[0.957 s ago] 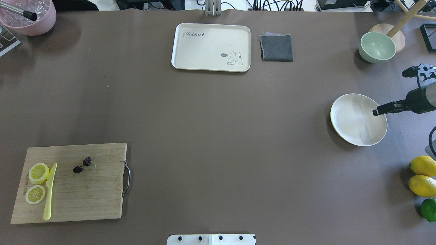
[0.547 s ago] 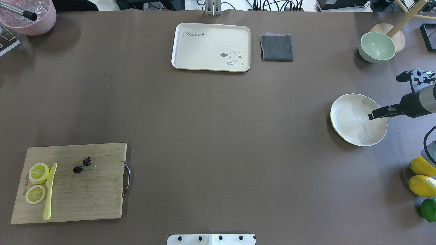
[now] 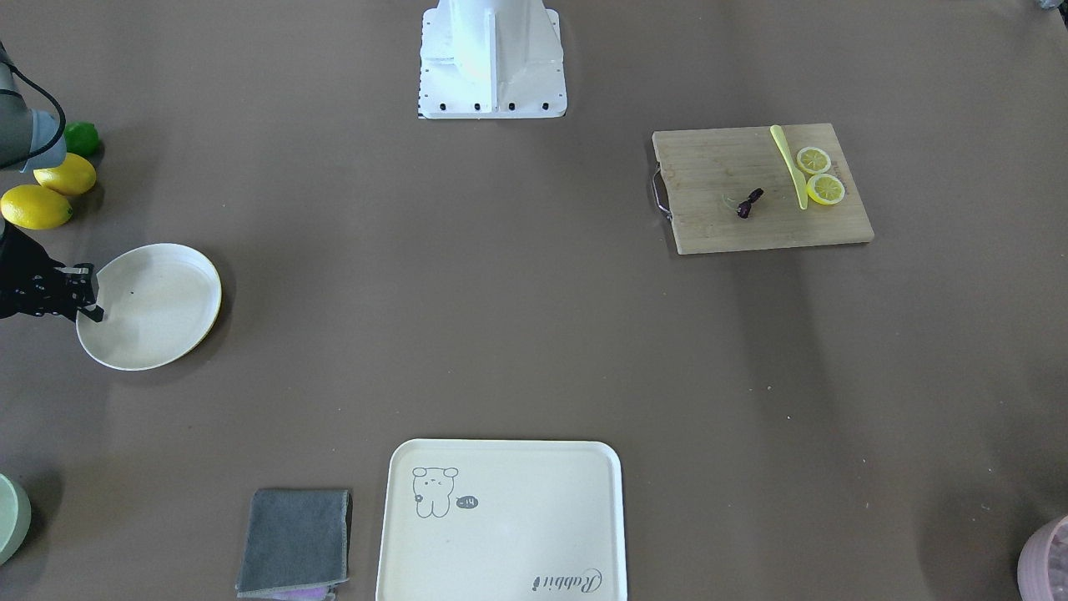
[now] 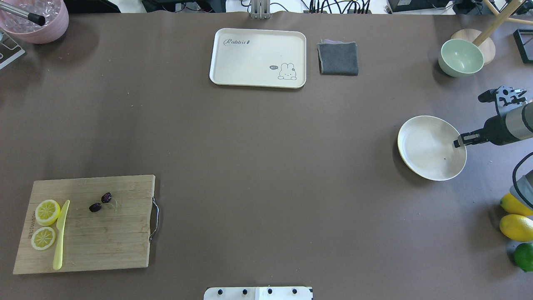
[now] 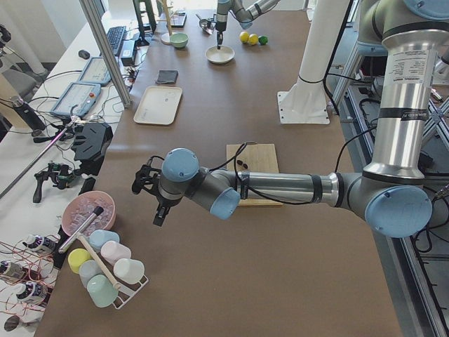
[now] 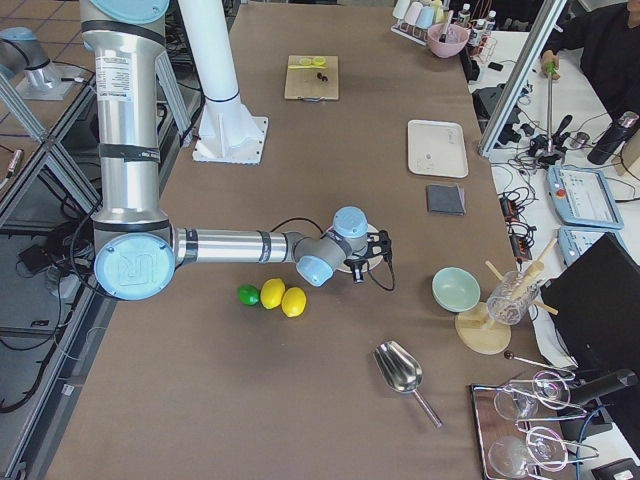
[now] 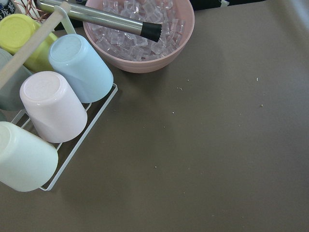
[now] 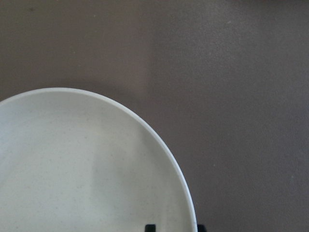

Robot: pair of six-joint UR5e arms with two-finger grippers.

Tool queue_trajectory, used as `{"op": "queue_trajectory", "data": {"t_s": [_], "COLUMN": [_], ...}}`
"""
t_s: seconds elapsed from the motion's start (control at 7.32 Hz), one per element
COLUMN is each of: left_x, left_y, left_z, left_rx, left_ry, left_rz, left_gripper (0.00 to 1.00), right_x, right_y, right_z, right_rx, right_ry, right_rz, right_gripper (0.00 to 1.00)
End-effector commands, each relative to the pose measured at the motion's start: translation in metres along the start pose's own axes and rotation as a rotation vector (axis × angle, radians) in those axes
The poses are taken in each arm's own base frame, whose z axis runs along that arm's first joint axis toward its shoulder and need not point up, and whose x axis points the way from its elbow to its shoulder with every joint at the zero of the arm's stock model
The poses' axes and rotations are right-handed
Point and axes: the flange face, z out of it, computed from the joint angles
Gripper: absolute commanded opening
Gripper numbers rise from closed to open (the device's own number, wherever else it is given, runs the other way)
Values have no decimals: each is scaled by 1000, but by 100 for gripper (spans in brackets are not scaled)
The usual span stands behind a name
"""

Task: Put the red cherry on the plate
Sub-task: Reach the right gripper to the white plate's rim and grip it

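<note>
The cherries (image 4: 95, 207) lie on the board (image 4: 104, 241) at the desk's (image 4: 266, 166) left corner. The right gripper (image 4: 457, 143) straddles the rim of the plate (image 4: 420, 146); whether it clamps is unclear.

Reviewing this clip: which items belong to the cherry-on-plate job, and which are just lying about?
Job: red cherry, plate, right hand straddling the plate's rim.
Lying about: cutting board, lemon slices, yellow knife, rabbit tray, grey cloth, green bowl, whole lemons, lime, pink ice bowl.

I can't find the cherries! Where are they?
In the overhead view, the cherries sit on the wooden board at lower left, just right of the yellow knife.
</note>
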Motion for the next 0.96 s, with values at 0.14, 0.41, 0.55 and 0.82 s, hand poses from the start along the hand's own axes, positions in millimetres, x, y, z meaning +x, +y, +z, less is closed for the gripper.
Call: {"op": "queue_trajectory", "data": {"t_s": [0.14,0.41,0.55,0.82], "left_x": [1,1,1,0], "left_y": [-1,-1,-1,0], "left_z": [-1,-1,-1,0], "left_rx": [1,2,3,0], "left_ry": [1,1,2,3], "left_rz": [0,1,3,2], "left_gripper": [98,98,98,98], "right_x": [-11,-47,-87,-223], "right_y": [-18,-57,-86,-112], "right_z": [-26,-61,-71,-52], "right_rx": [-9,-5,7,14], "right_ry": [-99,-237,-284,-345], "right_rz": [45,72,106,159], "right_gripper": [0,0,0,0]}}
